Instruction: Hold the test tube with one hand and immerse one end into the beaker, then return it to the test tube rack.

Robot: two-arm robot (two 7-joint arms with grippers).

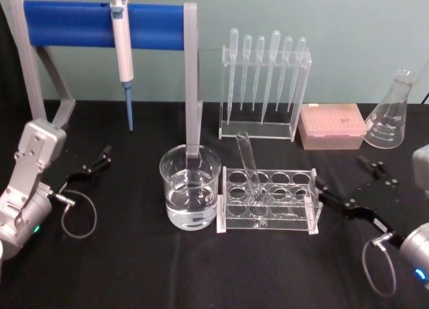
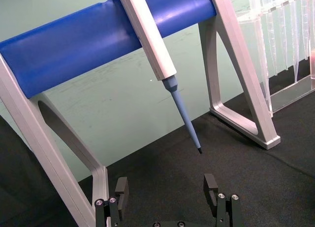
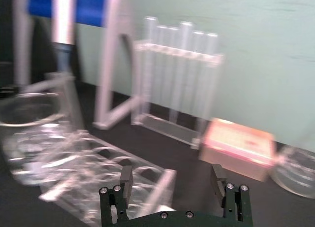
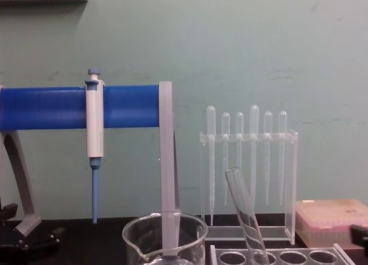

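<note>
Clear glass test tube (image 1: 249,167) leaning in the rack (image 1: 268,200), just right of the beaker (image 1: 190,186). Right gripper (image 1: 340,200) spread wide beside the rack: best to clamp mid-tube, lift straight up. Left gripper (image 1: 98,159) parked wide, far left.

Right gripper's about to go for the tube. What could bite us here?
1. The clear glass test tube leans tilted in the clear plastic rack with round holes; a straight-down grasp by the open right gripper may slip or drag the rack.
2. The wide glass beaker of water sits right beside the rack, so a nudge might spill it.
3. The grey stand post rises just behind the beaker, crowding the dip.
</note>
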